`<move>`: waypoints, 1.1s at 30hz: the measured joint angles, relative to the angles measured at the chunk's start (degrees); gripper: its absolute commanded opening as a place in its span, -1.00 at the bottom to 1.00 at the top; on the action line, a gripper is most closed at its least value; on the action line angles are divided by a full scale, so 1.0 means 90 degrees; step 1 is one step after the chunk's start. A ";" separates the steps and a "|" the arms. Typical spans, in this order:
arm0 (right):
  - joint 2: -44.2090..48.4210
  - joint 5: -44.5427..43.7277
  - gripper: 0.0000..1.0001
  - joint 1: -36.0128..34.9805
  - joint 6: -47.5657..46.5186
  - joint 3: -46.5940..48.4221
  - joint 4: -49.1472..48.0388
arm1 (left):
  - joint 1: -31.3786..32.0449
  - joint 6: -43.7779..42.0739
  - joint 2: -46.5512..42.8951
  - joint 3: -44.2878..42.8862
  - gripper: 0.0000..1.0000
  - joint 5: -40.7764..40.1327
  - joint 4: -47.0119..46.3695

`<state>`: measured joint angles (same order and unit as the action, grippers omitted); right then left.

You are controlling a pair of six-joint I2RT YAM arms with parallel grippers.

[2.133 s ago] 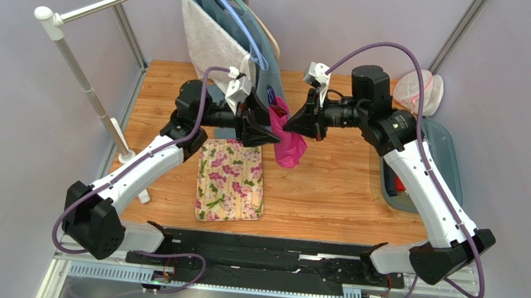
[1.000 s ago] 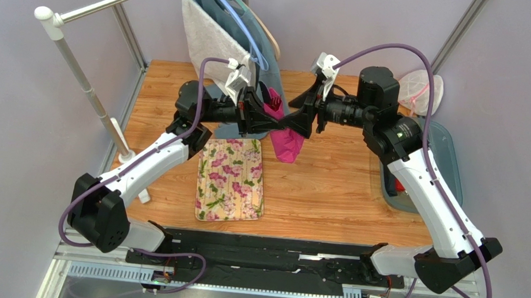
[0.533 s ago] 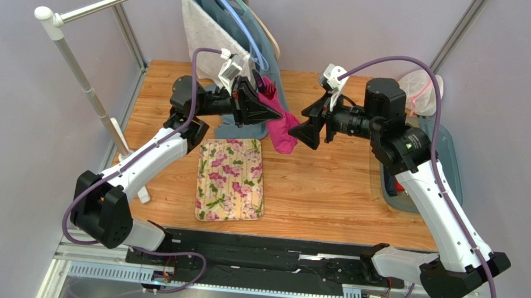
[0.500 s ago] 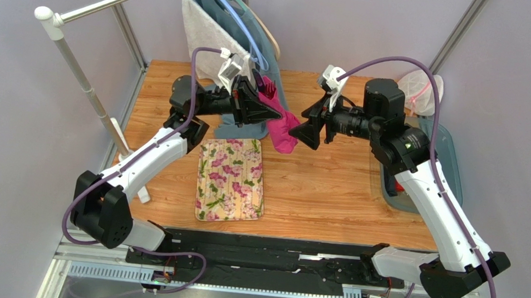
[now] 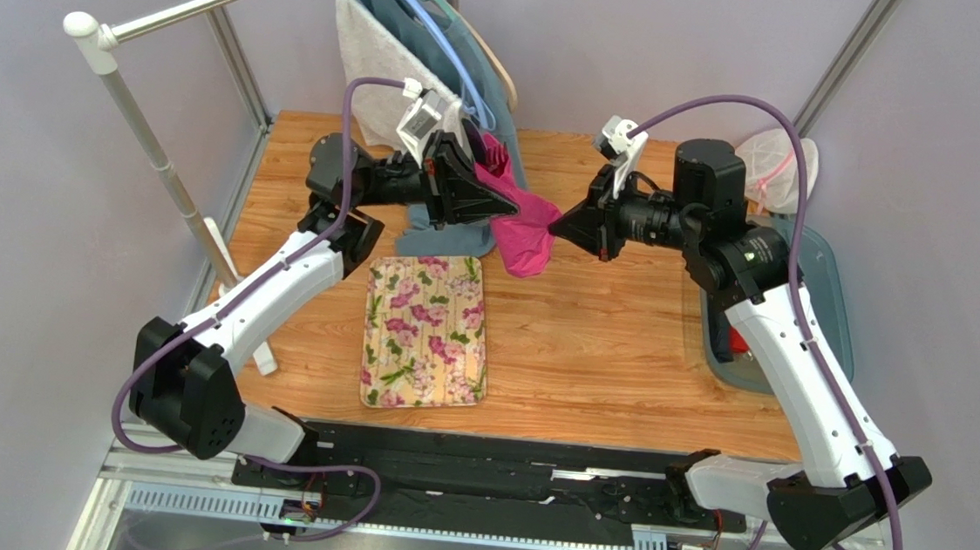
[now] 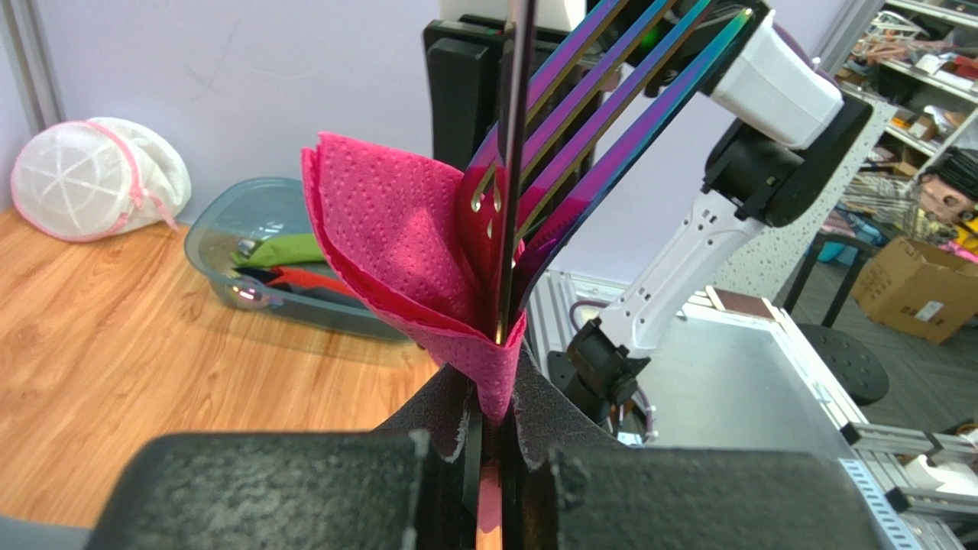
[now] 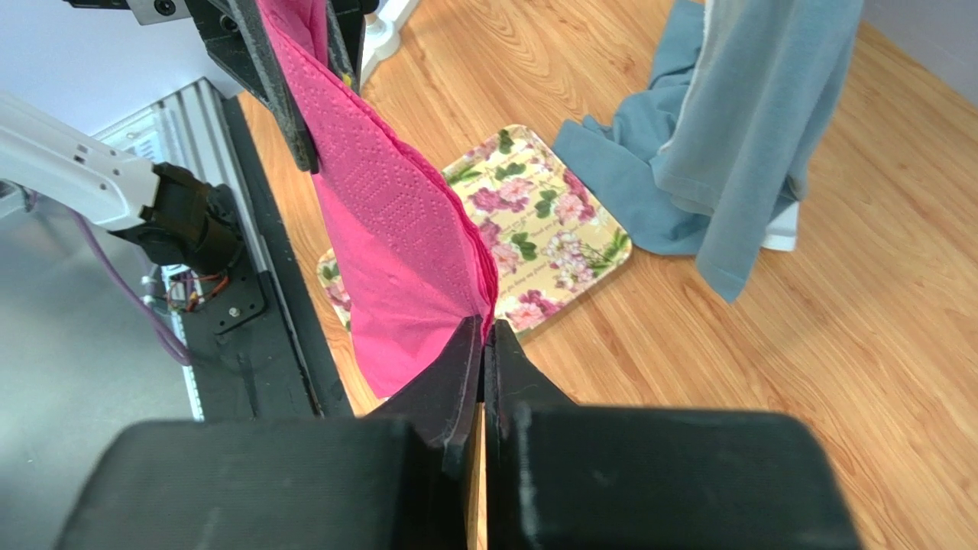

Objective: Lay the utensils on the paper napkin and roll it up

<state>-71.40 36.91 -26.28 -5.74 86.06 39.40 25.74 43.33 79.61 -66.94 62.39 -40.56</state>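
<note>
Right gripper (image 7: 482, 332) has closed onto the paper napkin (image 7: 390, 229) edge while left gripper (image 6: 491, 395) clamps it around utensils (image 6: 585, 92), handles hidden inside.

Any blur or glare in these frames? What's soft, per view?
Top external: even light, faint shadows, no glare, everything sharp. Left wrist: left fingers soft at the bottom edge, utensils sharp with a rainbow sheen. Right wrist: right fingers slightly soft, paper napkin dimples and flowered mat crisp.
</note>
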 measured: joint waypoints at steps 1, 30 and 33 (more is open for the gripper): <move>-0.0022 0.0066 -1.00 0.0002 0.0019 0.0000 -0.0039 | 0.0000 0.0024 0.0000 -0.0034 -1.00 0.0027 0.0000; -0.0729 0.0576 -0.03 0.0367 0.1360 -0.0454 -0.1226 | 0.0051 0.0308 0.0049 -0.0163 -1.00 -0.0687 0.0559; -0.0743 0.0129 -0.03 0.0622 0.1270 -0.0418 -0.0840 | 0.0007 0.0294 0.0049 -0.0163 -1.00 -0.1149 0.0792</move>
<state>-78.08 38.06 -20.69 5.69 82.30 31.83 25.80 45.98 80.05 -68.40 52.05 -33.43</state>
